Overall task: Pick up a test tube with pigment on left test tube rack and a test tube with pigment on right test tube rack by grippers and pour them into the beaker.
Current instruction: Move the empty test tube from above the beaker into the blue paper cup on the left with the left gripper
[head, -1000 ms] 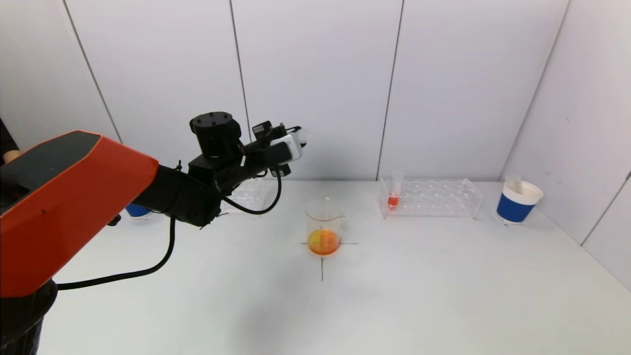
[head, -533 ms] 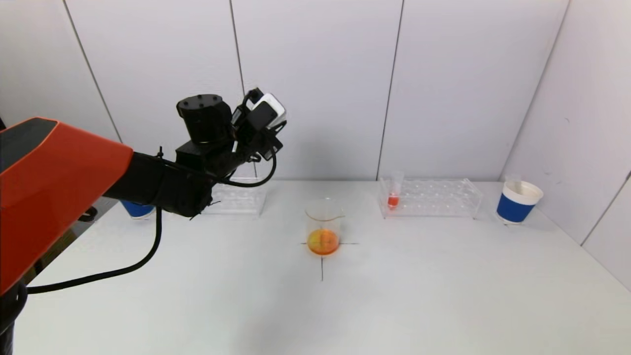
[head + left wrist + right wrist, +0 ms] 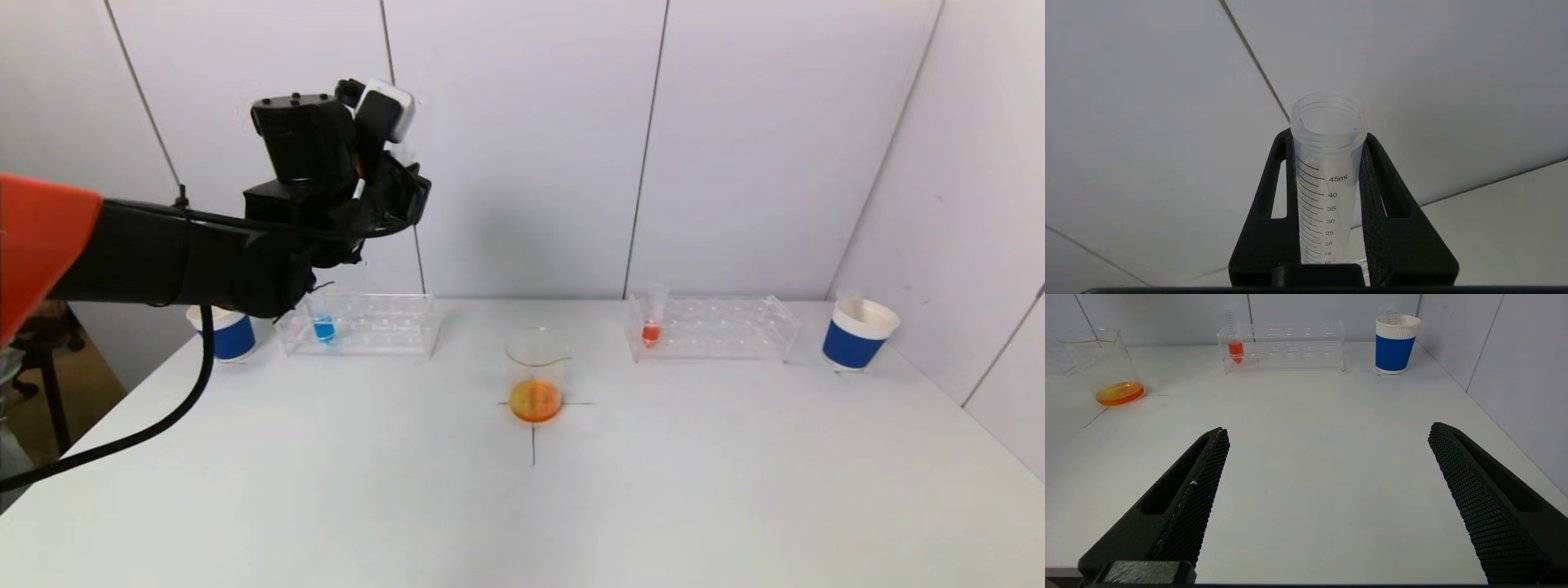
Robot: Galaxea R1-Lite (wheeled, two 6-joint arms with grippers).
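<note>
While my left gripper [image 3: 1327,204] is clamping an empty test tube [image 3: 1327,163] between its jaws, right gripper [image 3: 1327,498] is gaping wide, holding nothing, beaker [image 3: 1106,367] well beyond.

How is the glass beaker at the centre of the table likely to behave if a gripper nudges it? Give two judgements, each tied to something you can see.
The beaker looks like thin clear glass, so it is probably fragile and slippery. Only a shallow layer of orange liquid sits at its bottom, so it is likely light and would slide on the smooth table rather than tip, given its wide flat base.
</note>
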